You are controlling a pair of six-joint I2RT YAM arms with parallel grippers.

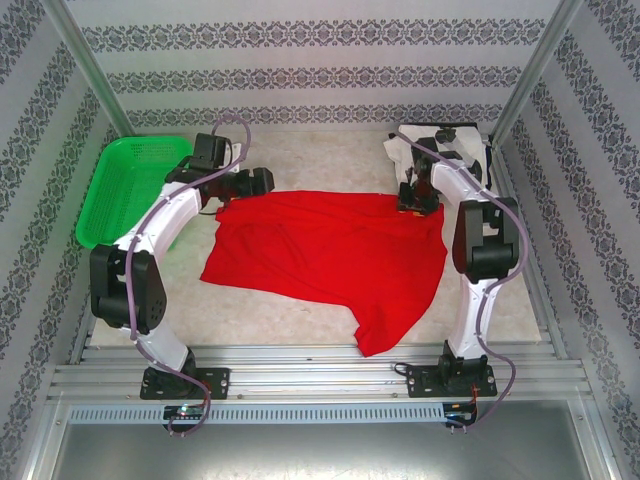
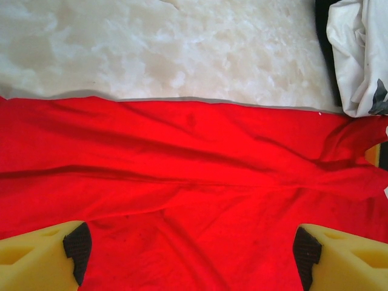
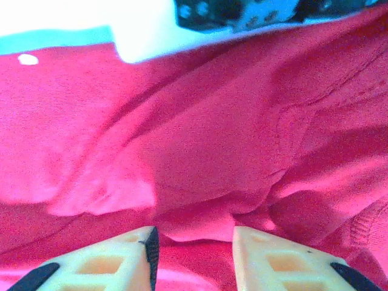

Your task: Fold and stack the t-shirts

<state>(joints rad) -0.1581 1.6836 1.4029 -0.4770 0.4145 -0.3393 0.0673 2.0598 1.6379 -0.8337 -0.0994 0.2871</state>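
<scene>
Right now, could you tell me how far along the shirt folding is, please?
Only the white shirt looks folded so far. The red shirt lies spread and rumpled; the left gripper and right gripper are open at its far edge. The white shirt sits folded at the far right. Folding the red one and stacking remain.

Bright, even light, soft shadows, washed-out white glare and close blur atop the right wrist view.
</scene>
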